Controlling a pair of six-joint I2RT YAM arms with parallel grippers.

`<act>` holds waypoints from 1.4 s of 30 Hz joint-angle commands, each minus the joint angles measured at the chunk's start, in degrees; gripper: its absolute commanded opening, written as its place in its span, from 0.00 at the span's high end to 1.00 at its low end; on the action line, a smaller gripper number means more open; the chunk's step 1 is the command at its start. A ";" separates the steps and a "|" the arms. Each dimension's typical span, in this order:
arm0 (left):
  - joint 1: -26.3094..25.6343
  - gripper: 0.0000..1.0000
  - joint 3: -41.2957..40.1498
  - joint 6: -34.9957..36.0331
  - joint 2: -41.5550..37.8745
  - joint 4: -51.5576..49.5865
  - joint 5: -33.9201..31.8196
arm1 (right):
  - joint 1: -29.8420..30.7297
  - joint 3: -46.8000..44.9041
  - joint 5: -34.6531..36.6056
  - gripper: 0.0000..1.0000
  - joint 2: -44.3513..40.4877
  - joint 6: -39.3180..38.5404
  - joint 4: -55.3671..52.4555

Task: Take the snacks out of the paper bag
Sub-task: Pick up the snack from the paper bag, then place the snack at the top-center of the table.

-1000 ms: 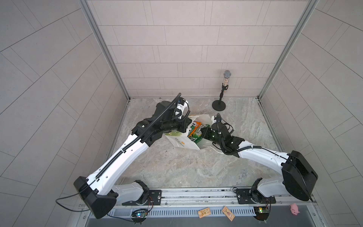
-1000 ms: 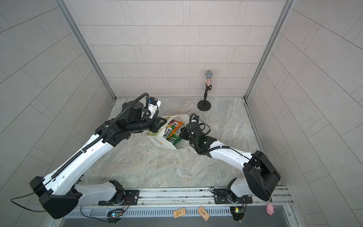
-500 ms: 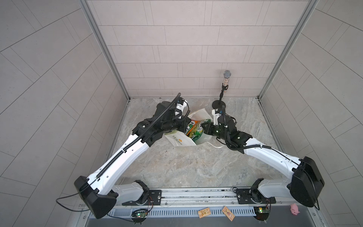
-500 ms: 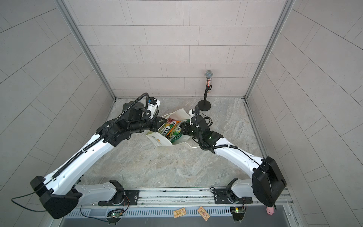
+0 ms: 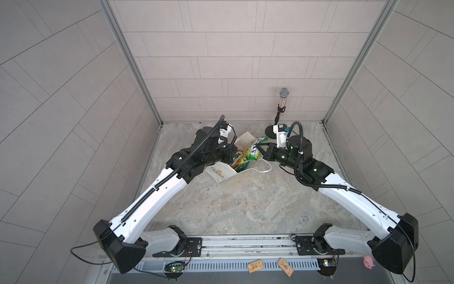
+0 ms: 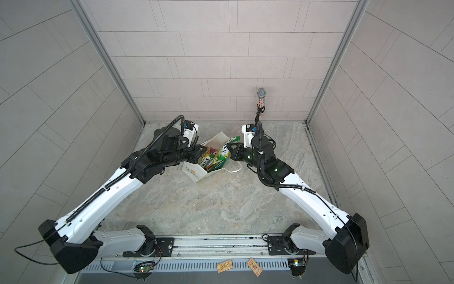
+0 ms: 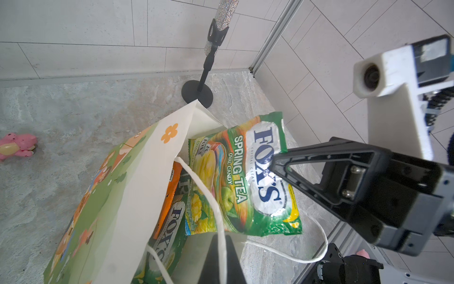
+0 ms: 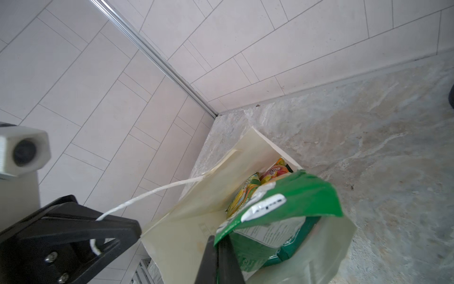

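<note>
The white paper bag (image 5: 219, 172) (image 6: 195, 172) leans on the marble table with its mouth lifted. My left gripper (image 5: 232, 157) (image 7: 222, 260) is shut on one white cord handle (image 7: 211, 196) at the mouth. My right gripper (image 5: 260, 147) (image 8: 218, 258) is shut on the top edge of a green FOX'S sweet packet (image 7: 248, 182) (image 8: 294, 199) and holds it above the bag's mouth, mostly out. More snacks, yellow-green FOX'S packets (image 7: 172, 228) (image 5: 242, 162), lie inside the bag. No crisp packet is in view.
A microphone on a black round stand (image 5: 282, 105) stands at the back right, close behind my right wrist. A pink pig toy (image 7: 17, 147) lies on the table beyond the bag. Two tan wooden rectangles (image 5: 255, 265) and another pig (image 5: 368, 261) lie by the front rail.
My right gripper has come up and back out of the bag, drawing the FOX'S packet with it. The left gripper has kept its hold, and the bag's mouth has tipped upward.
</note>
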 commanded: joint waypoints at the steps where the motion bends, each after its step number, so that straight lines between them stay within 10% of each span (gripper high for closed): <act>1: -0.10 1.00 -1.00 -0.48 -0.03 1.12 0.85 | -0.60 3.19 -1.69 1.00 -3.26 -1.45 1.68; 23: -0.14 1.00 -1.24 -0.18 -1.79 1.29 2.26 | -24.11 5.58 1.98 1.00 -13.31 -9.93 -18.03; 42: -0.14 1.00 -1.50 -0.63 -1.57 2.08 3.48 | -25.15 -0.83 -13.13 1.00 14.10 -12.99 0.64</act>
